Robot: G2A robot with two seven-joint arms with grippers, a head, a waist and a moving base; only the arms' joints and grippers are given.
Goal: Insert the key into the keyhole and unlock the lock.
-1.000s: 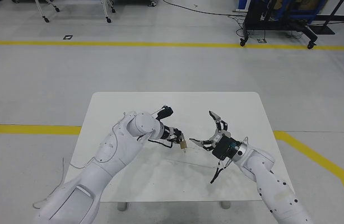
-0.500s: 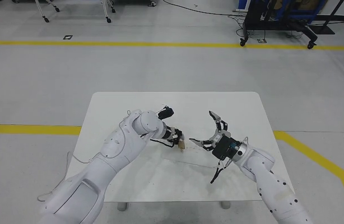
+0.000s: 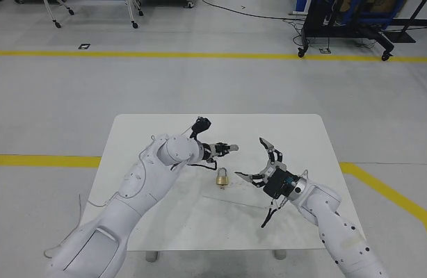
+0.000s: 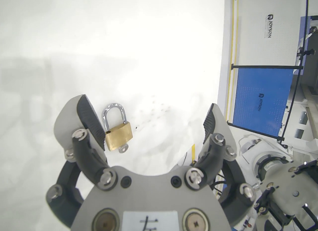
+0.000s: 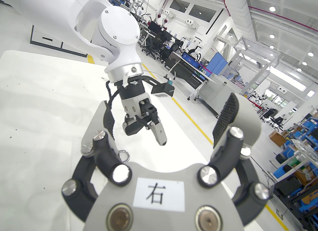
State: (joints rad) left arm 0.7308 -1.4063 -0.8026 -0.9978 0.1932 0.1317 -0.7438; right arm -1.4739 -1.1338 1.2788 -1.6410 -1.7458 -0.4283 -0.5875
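Observation:
A brass padlock (image 3: 222, 178) with a silver shackle lies flat on the white table (image 3: 144, 139), between the two arms. In the left wrist view the padlock (image 4: 116, 132) has a small silver key (image 4: 123, 148) sticking out of its base. My left gripper (image 3: 229, 148) hovers open just beyond it, holding nothing; one finger (image 4: 90, 120) partly covers the lock's edge. My right gripper (image 3: 255, 160) stands open to the lock's right, also holding nothing. In the right wrist view the right gripper (image 5: 171, 115) faces the left gripper (image 5: 149, 130), and the padlock's shackle (image 5: 124, 155) peeks out beside a finger.
Bare table surface lies on all sides of the lock. The table's far edge (image 4: 223, 43) borders open factory floor with blue panels. Small dark specks (image 5: 10, 137) dot the tabletop.
My left gripper has let go of the padlock, opened and drawn back toward the far side. The padlock now lies flat on the table. The right arm has not moved.

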